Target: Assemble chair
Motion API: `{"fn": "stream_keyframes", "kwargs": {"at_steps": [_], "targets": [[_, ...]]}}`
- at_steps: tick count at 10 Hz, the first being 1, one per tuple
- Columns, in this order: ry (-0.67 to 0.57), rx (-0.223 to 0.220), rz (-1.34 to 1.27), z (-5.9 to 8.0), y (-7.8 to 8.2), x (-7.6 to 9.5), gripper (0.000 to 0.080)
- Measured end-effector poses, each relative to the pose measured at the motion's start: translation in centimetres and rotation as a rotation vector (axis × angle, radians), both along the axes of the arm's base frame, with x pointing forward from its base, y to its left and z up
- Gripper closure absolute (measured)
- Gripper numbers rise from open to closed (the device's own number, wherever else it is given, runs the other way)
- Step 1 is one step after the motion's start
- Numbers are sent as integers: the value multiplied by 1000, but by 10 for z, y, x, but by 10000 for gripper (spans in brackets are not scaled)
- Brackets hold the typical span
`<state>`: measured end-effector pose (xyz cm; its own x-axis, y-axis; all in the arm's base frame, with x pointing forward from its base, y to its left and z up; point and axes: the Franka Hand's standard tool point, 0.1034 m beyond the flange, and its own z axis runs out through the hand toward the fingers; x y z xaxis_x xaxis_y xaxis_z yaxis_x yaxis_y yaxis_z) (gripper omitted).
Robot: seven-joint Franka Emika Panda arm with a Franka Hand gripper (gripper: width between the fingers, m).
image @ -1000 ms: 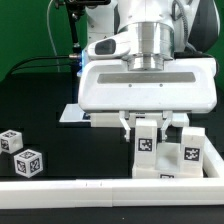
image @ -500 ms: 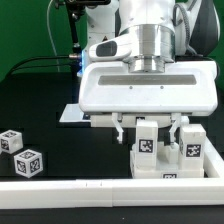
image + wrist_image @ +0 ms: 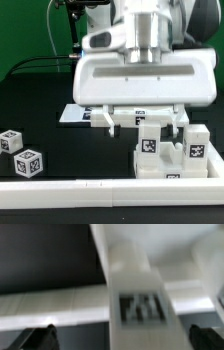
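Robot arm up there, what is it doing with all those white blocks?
It is putting a chair together. Its pincer is open, with a finger on each side of an upright piece, not squeezing it. A second piece stands right beside that one. Two small cubes wait at the exterior view's left.

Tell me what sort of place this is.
Most likely a robotics lab bench set up for assembly trials: a robot arm over a black tabletop, white chair pieces bearing square fiducial tags, and a plain green backdrop behind.
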<state>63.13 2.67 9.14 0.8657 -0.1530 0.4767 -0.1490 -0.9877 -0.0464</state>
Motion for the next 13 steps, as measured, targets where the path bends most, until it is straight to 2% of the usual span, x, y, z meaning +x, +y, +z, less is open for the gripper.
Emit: {"fn": "stream_keyframes", "kwargs": {"at_steps": [2, 3, 4, 5, 6, 9, 10, 11, 12, 13], "targets": [[64, 28, 1, 5, 3, 4, 151], [131, 57, -12, 3, 6, 7, 151], [134, 61, -19, 1, 7, 10, 151], [181, 72, -23, -8, 8, 4, 151], [290, 99, -21, -11, 8, -2, 151], [420, 131, -19, -11, 8, -9, 151], [417, 132, -19, -10, 7, -7, 274], [415, 131, -19, -11, 7, -7, 274], [416, 133, -24, -11, 7, -7, 413], [416, 140, -48, -11, 7, -7, 516]]}}
